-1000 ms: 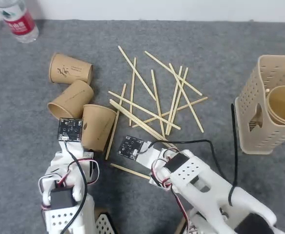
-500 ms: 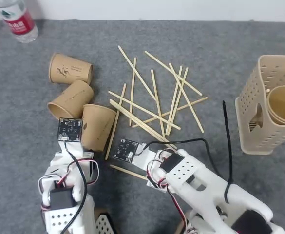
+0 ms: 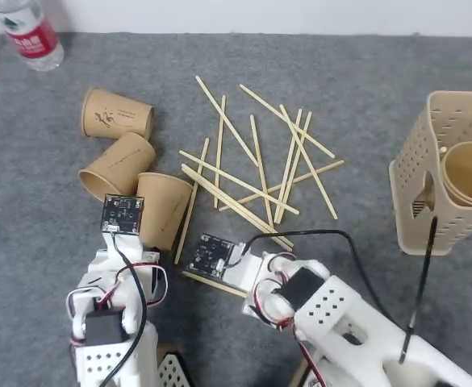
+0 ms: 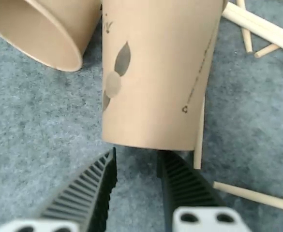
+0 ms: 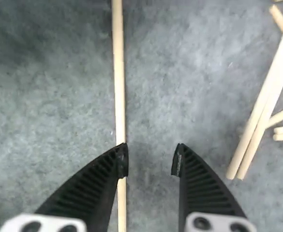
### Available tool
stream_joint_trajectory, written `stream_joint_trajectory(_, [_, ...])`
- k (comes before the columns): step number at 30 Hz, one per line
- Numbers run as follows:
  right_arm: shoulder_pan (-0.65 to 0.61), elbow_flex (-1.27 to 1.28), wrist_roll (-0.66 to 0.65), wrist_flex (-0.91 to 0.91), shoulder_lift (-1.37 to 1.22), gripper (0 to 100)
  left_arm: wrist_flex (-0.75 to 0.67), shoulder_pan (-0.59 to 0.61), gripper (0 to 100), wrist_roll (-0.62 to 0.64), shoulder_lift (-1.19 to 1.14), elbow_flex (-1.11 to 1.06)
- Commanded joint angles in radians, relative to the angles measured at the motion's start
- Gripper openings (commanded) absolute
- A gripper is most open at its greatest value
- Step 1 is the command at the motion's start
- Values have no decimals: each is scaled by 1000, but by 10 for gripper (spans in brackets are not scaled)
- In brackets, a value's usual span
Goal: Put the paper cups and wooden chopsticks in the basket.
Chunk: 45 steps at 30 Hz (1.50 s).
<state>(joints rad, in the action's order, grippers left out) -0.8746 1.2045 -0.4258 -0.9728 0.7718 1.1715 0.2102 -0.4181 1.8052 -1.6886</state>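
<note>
Three brown paper cups lie on their sides at the left: one (image 3: 116,113), one (image 3: 116,165) and the nearest cup (image 3: 164,210). My left gripper (image 4: 136,159) is open, its tips just short of the nearest cup's (image 4: 156,72) base. Wooden chopsticks (image 3: 256,165) lie scattered mid-table. A lone chopstick (image 3: 215,284) lies close to the right arm. My right gripper (image 5: 150,158) is open and low over the carpet. That chopstick (image 5: 118,72) runs beside one fingertip, not between the two. The beige basket (image 3: 429,181) stands at the right with a cup (image 3: 469,173) in it.
A plastic water bottle (image 3: 30,32) lies at the back left corner. A black cable (image 3: 417,282) loops from the right arm up in front of the basket. Grey carpet (image 3: 365,89) covers the table, bare between the chopsticks and the basket.
The right arm has risen a little beside the lone chopstick. Its cable has shifted right, towards the basket. The left arm has hardly moved.
</note>
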Motion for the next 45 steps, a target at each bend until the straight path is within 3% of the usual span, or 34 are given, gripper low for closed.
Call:
stream_joint_trajectory(1, [-10, -29, 9, 31, -125, 157, -14, -5, 130, -6, 11, 7])
stream_joint_trajectory(10, [-25, -206, 15, -5, -469, 155, -14, -3, 130, -6, 11, 5])
stream_joint_trajectory(13, [-25, -212, 17, -5, -475, 147, -14, -3, 130, -6, 11, 5])
stream_joint_trajectory(17, [-27, -210, 17, -1, -475, 0, -14, -3, 130, -6, 11, 5])
stream_joint_trajectory(35, [-58, -207, 9, 2, -475, 7, -14, -6, 130, -6, 11, 5])
stream_joint_trajectory(40, [105, -199, 14, -18, -395, 7, -14, -6, 130, -6, 11, 5])
stream_joint_trajectory(45, [289, -103, 17, -10, -99, 7, -14, -6, 130, -6, 11, 5])
